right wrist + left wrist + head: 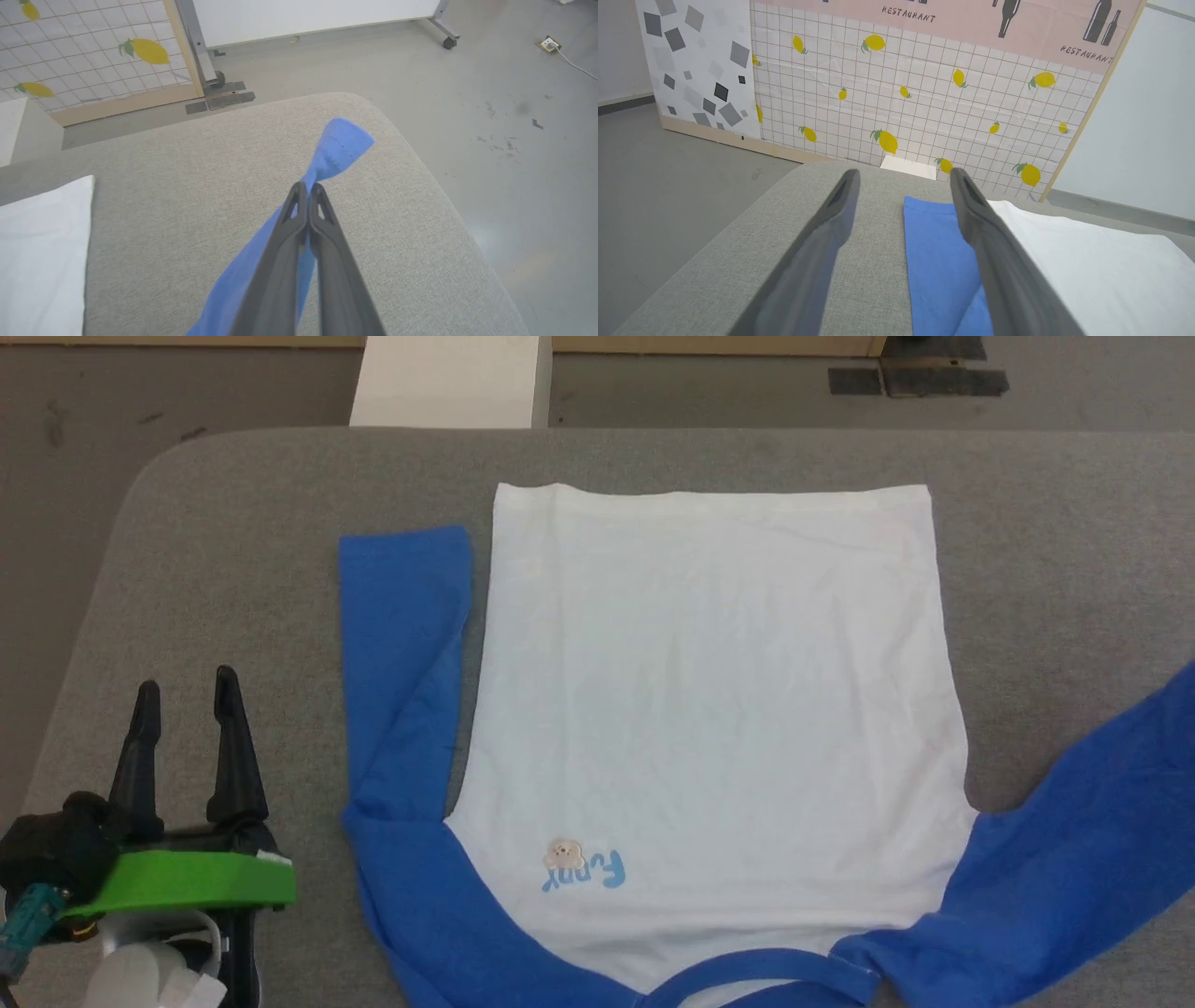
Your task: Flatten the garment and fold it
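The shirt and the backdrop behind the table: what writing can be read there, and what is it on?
"RESTAURANT": black letters on the pink banner along the top of the backdrop.
"RESTAURANT": again on that banner, towards its right end.
"Funny": the pale blue chest print on the garment, upside down in the head view.
No other writing is legible.

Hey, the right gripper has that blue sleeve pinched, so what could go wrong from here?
1. The right gripper is shut on the blue sleeve near its cuff, which looks twisted. Laid down like that, it may crease.
2. Pulling could drag the garment out of its flat lie, since the left gripper is open beside it and pins nothing.
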`<state>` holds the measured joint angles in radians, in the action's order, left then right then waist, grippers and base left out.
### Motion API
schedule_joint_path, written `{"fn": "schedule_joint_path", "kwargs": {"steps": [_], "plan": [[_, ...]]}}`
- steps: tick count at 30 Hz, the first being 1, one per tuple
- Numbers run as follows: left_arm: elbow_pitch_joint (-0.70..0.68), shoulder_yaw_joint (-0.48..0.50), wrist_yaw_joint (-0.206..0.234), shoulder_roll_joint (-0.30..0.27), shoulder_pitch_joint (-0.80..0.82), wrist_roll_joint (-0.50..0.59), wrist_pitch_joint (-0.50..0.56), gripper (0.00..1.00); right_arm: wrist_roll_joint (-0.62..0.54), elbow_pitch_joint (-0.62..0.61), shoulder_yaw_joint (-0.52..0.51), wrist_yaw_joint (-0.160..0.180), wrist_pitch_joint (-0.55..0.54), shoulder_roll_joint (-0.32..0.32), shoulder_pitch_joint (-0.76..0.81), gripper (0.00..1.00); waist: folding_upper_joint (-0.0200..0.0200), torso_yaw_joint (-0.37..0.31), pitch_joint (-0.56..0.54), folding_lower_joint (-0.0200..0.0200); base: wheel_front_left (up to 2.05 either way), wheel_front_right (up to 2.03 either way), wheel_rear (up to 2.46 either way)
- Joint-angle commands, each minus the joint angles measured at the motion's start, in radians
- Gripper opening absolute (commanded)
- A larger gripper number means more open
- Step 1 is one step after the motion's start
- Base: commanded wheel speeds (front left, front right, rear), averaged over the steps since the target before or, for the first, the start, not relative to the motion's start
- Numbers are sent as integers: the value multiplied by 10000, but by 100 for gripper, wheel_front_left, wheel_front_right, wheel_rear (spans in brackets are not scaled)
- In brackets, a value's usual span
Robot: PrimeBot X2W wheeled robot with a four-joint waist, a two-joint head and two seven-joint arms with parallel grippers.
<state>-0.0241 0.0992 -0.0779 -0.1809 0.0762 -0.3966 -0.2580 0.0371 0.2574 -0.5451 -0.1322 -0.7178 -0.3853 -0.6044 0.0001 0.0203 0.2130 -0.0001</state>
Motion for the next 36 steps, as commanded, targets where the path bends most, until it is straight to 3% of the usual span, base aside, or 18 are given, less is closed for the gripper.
{"fn": "schedule_joint_path", "kwargs": {"steps": [1, 9, 18, 26, 29, 30, 36], "plan": [[-26, 68, 45, 109, -215, 60, -37, 100, 602, -338, 937, 15, 170, -140, 314, 0, -1, -80, -488, 1, 0, 0, 0], [52, 30, 48, 245, -409, 89, -38, 100, 2164, -1977, 4417, 15, 133, 54, 996, 0, -1, 131, -914, 1, 0, 0, 0], [185, -83, 48, 310, -561, 87, -37, 100, 2887, -2993, 7944, 15, -96, 1276, 1274, 0, -1, 434, -1171, 1, 0, 0, 0], [340, -178, 2, 362, -541, 25, -37, 100, 3438, -1667, 10241, 15, 441, 2487, 1362, 0, -1, 723, -1032, 1, 0, 0, 0], [405, -231, -33, 397, -485, -9, -37, 100, 3509, -771, 10856, 15, 797, 2847, 1366, 0, -1, 843, -928, 1, 0, 0, 0], [465, -285, -72, 426, -421, -29, -37, 100, 3577, 156, 11367, 15, 1242, 3115, 1384, 0, -1, 966, -810, 1, 0, 0, 0], [602, -351, -132, 429, -340, -54, -37, 100, 3887, 1661, 12347, 15, 1758, 3327, 1346, 0, -1, 1130, -606, 1, 0, 0, 0]]}}
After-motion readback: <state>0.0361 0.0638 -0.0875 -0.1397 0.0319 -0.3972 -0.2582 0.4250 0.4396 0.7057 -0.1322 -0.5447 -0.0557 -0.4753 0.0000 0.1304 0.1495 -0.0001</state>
